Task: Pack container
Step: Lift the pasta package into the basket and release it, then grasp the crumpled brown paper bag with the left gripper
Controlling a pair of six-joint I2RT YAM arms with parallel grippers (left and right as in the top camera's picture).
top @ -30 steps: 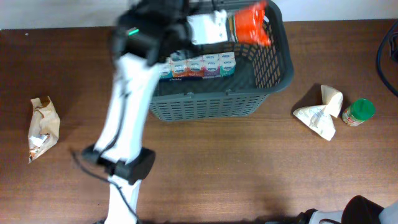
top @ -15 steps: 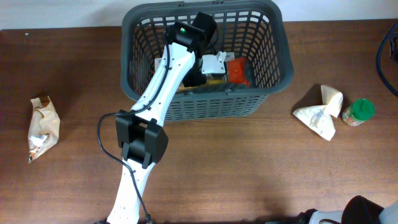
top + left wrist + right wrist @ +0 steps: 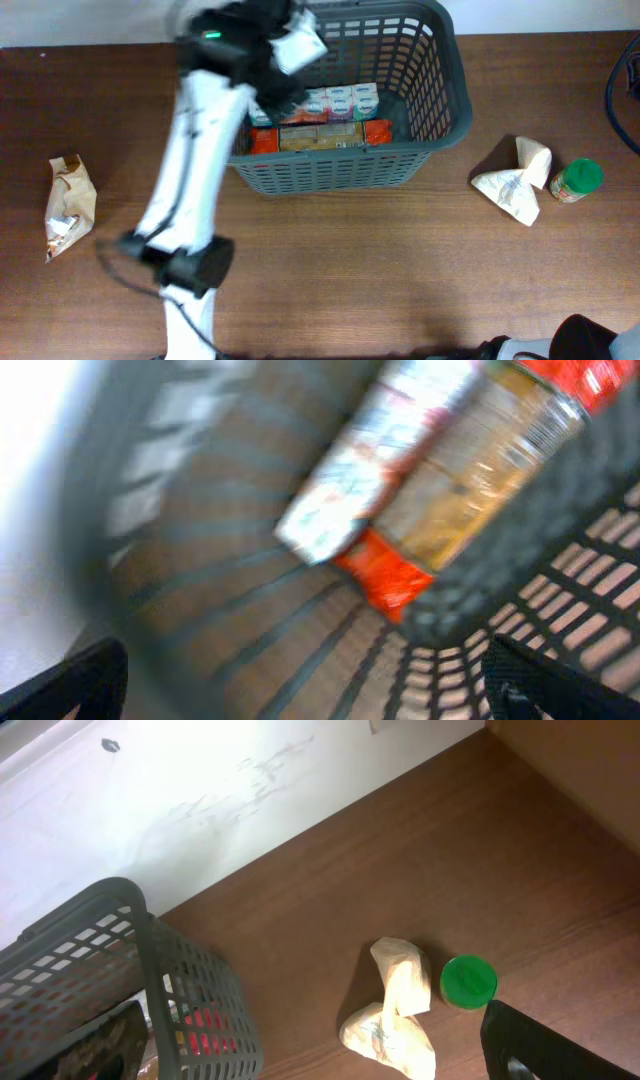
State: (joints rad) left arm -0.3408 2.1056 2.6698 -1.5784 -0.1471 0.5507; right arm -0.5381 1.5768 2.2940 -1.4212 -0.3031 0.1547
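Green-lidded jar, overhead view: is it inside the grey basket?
No, the green-lidded jar sits outside the basket, to its right, beside a crumpled white wrapper.

We see a dark grey slotted basket (image 3: 340, 175), an orange-and-tan packet (image 3: 320, 137) inside, and a green-lidded jar (image 3: 578, 178) at three o'clock.

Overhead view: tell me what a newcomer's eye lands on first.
The blurred white left arm reaching up to the grey basket at the table's far edge stands out first. Inside the basket lie a red-ended packet and a row of small cartons behind it. A brown bag lies far left; a white bag and a green-lidded jar sit on the right.
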